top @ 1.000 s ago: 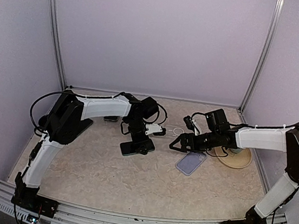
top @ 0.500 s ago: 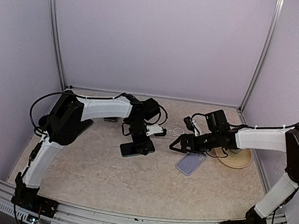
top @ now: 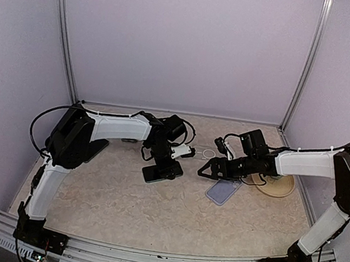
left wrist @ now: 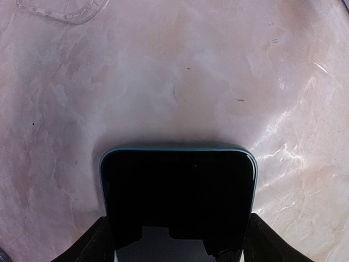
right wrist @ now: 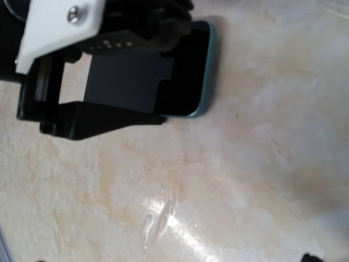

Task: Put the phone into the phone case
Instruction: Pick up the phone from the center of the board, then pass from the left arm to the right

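The phone [top: 162, 171] is dark-screened with a teal rim and lies flat, low over the table, left of centre. My left gripper [top: 160, 159] is shut on its long sides. In the left wrist view the phone [left wrist: 177, 191] sits between the black fingers [left wrist: 98, 243]. The clear, bluish phone case [top: 223, 190] lies flat on the table to the right of the phone, apart from it. My right gripper [top: 204, 170] hovers open and empty just left of the case's far end. The right wrist view shows the phone [right wrist: 188, 65] and the left gripper holding it.
A round wooden plate [top: 278, 184] lies at the right, behind the right arm. A thin white ring [top: 207, 153] lies on the table between the arms. A clear plastic corner [left wrist: 60, 8] shows at the top left of the left wrist view. The enclosure walls stand close around.
My left gripper has shifted slightly right with the phone in it. The right arm has barely moved.
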Controlling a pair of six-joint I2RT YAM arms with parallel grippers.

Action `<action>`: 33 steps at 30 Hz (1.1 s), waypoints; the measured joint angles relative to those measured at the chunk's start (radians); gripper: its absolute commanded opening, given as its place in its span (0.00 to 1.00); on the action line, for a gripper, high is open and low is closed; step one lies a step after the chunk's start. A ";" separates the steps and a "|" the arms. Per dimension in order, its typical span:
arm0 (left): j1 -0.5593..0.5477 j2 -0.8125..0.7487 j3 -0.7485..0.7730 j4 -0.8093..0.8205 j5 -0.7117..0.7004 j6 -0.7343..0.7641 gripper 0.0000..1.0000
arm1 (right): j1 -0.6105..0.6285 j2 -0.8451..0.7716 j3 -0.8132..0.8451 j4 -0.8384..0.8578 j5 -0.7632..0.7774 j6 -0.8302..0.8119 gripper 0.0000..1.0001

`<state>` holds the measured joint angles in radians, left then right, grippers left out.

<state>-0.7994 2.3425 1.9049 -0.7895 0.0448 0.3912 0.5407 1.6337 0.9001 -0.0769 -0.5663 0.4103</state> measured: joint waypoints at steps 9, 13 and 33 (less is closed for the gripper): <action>-0.002 -0.058 -0.074 0.082 0.009 -0.003 0.31 | 0.000 0.019 0.000 0.019 -0.018 0.014 1.00; -0.009 -0.076 -0.076 0.091 0.017 -0.002 0.31 | 0.000 0.027 0.000 0.022 -0.019 0.023 1.00; -0.087 -0.141 -0.110 0.108 0.034 -0.013 0.31 | 0.001 0.063 0.005 0.126 -0.085 0.129 0.96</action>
<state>-0.8867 2.2013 1.7950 -0.6819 0.0784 0.3782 0.5415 1.6966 0.9047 0.0494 -0.6510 0.5396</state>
